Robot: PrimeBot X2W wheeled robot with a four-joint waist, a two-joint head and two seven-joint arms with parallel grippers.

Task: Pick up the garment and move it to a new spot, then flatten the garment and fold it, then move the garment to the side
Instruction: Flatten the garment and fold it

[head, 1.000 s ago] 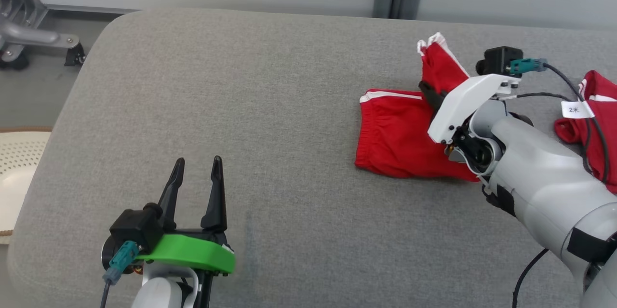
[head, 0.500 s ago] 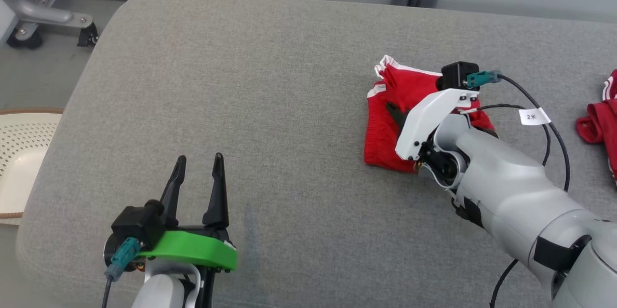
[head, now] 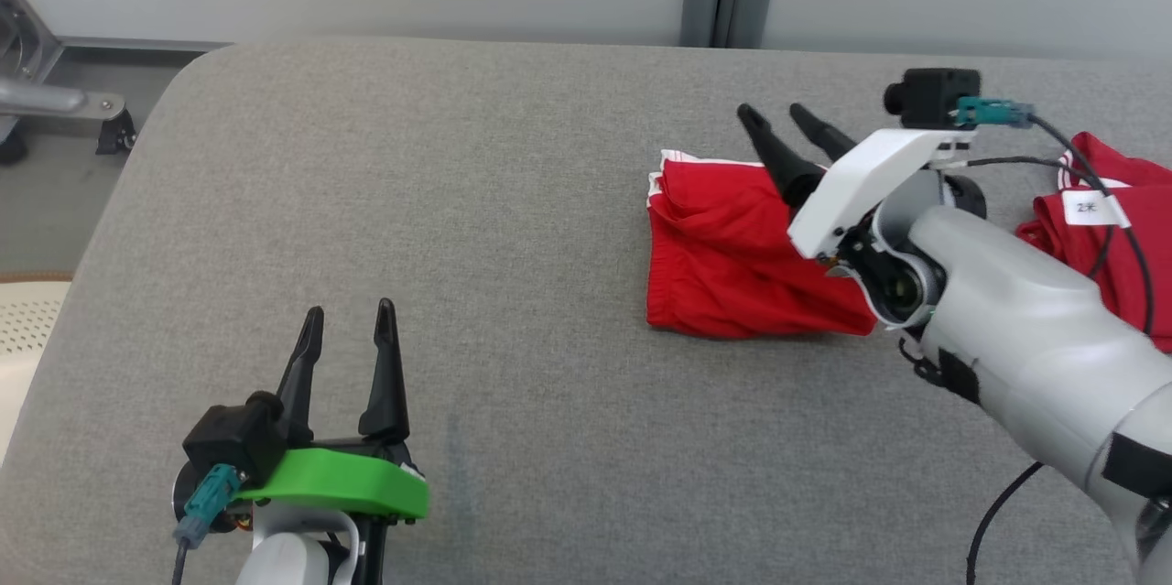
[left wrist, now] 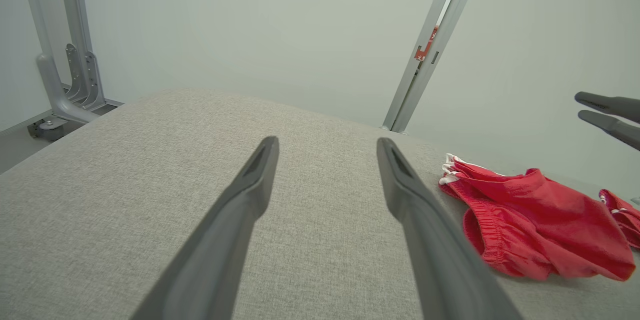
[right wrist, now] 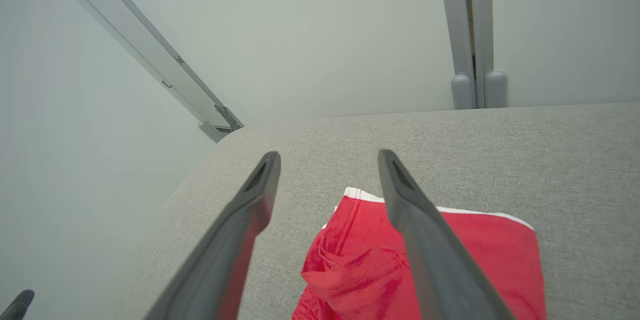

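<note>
Right gripper [head: 772, 113] is spread wide with nothing in it, hanging over the far right part of the garment [head: 732, 265]. Your left gripper [head: 350, 312] is parted too, empty, well apart at the near left of the grey padded table [head: 513, 200].

The garment sits on the right half of that table as a rough folded rectangle. A second red piece [head: 1135, 175] lies near it on the right, so don't mix them up.

I'd guess it handles like thin sports cloth: light, floppy, zero stiffness. Pinch one layer and the fold will probably fall open. Go for a thick spot and bite through every layer, so probably the elastic waistband [left wrist: 480, 232].

That waistband really only reads in the left wrist view, gathered and gaping toward the left gripper. The same view shows the right fingers raised clear of the cloth, which the head view flattens out. Right wrist view adds a crumpled tuck [right wrist: 345, 272] at one corner, plus the white trim [right wrist: 480, 212] along the far edge.
</note>
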